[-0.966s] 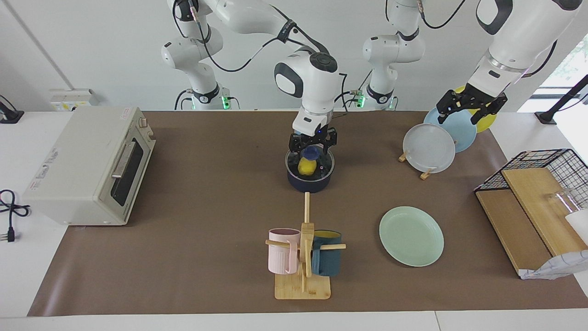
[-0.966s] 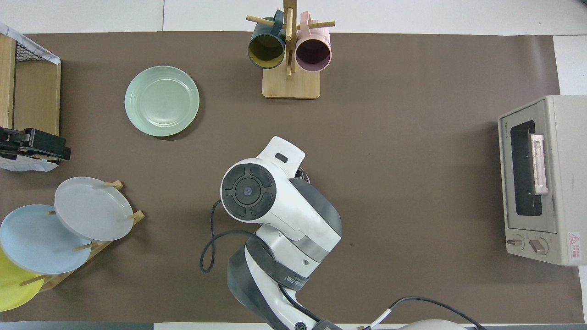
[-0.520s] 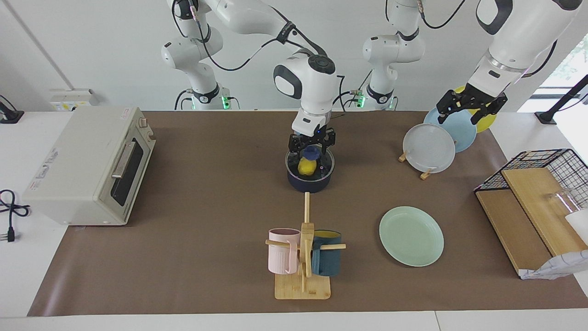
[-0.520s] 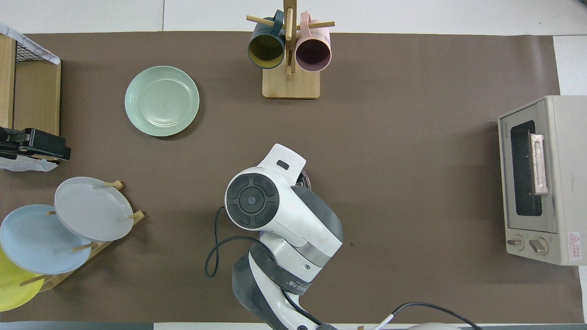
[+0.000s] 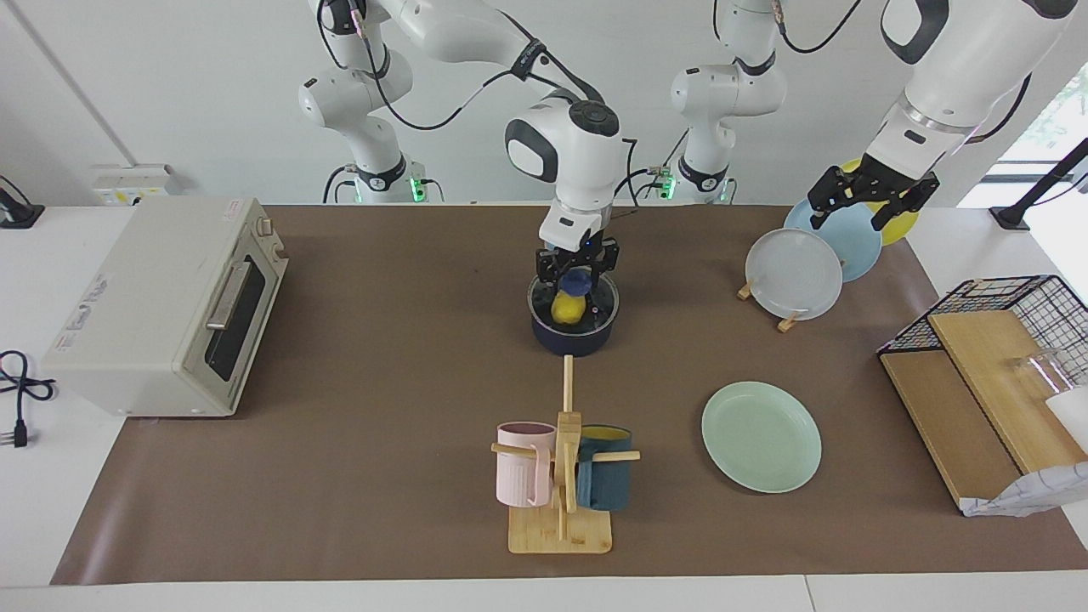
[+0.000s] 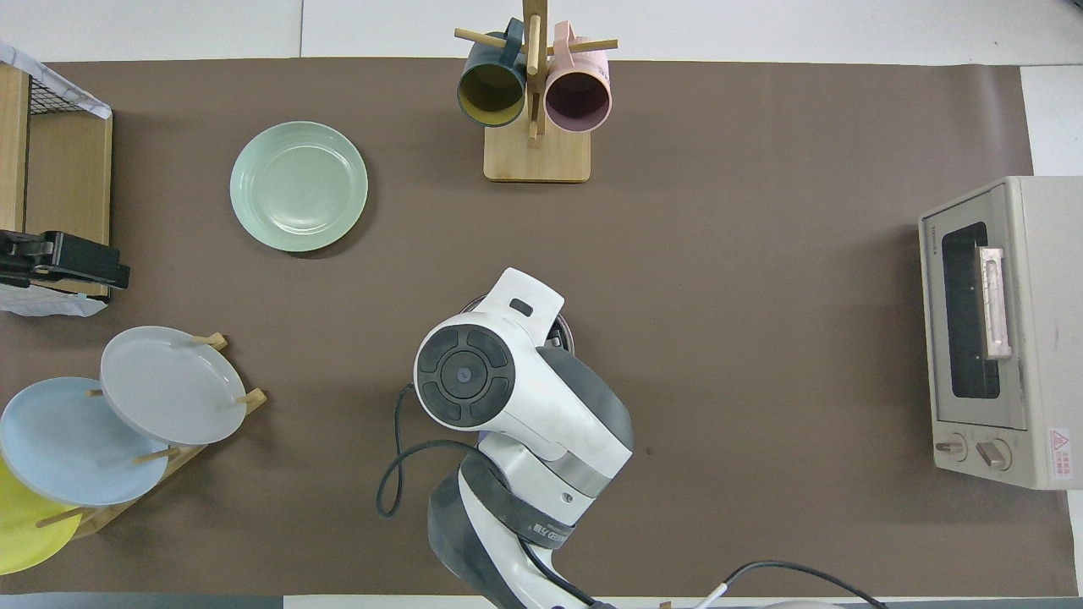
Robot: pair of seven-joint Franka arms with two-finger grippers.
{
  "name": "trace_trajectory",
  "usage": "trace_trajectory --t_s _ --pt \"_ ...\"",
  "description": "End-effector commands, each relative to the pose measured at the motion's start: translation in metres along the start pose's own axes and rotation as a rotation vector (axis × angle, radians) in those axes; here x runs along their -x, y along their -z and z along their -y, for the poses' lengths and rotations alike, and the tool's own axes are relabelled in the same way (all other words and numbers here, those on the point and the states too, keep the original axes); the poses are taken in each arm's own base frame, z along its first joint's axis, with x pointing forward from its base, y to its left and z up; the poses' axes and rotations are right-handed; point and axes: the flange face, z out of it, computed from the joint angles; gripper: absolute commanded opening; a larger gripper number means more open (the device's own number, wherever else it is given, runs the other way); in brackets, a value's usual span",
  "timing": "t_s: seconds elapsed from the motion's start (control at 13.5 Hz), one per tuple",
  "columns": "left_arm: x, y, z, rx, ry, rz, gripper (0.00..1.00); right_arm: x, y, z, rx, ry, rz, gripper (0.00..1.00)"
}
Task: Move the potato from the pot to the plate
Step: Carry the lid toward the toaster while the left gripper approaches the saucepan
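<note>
The yellow potato lies inside the dark blue pot at the middle of the table. My right gripper hangs just over the pot's mouth, and a dark blue rounded piece shows right under it, above the potato. In the overhead view my right arm hides the pot and the potato. The mint-green plate lies flat, farther from the robots than the pot and toward the left arm's end; it also shows in the overhead view. My left gripper waits open and empty beside the plate rack.
A toaster oven stands at the right arm's end. A wooden mug tree with a pink and a teal mug stands farther out than the pot. A rack holds a grey-white plate, a blue one and a yellow one. A wire basket with boards is beside it.
My right arm has shifted slightly down and toward the robots over the pot. The potato has stayed in the pot. The left arm has barely moved.
</note>
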Motion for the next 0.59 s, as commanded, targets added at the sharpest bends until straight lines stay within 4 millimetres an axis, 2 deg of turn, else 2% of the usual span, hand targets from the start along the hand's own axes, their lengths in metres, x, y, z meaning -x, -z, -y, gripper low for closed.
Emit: trace_trajectory --t_s 0.0,0.15,0.3,0.45,0.52 --pt "0.001 0.004 -0.001 -0.017 0.009 -0.019 1.0 0.005 0.005 -0.001 -0.002 0.003 -0.021 0.49" --pt "0.001 0.004 -0.001 -0.017 0.007 -0.027 1.0 0.003 0.009 -0.002 -0.003 0.001 -0.024 0.47" --pt "-0.001 0.004 -0.001 -0.017 0.007 -0.033 1.0 -0.006 0.024 -0.005 -0.009 -0.01 -0.038 0.47" --pt "-0.003 0.004 -0.002 -0.016 0.005 -0.05 1.0 -0.017 0.043 -0.014 -0.005 -0.02 -0.04 0.47" --pt "-0.003 0.002 -0.002 -0.016 0.005 -0.05 1.0 -0.027 0.054 -0.027 -0.003 -0.036 -0.044 0.47"
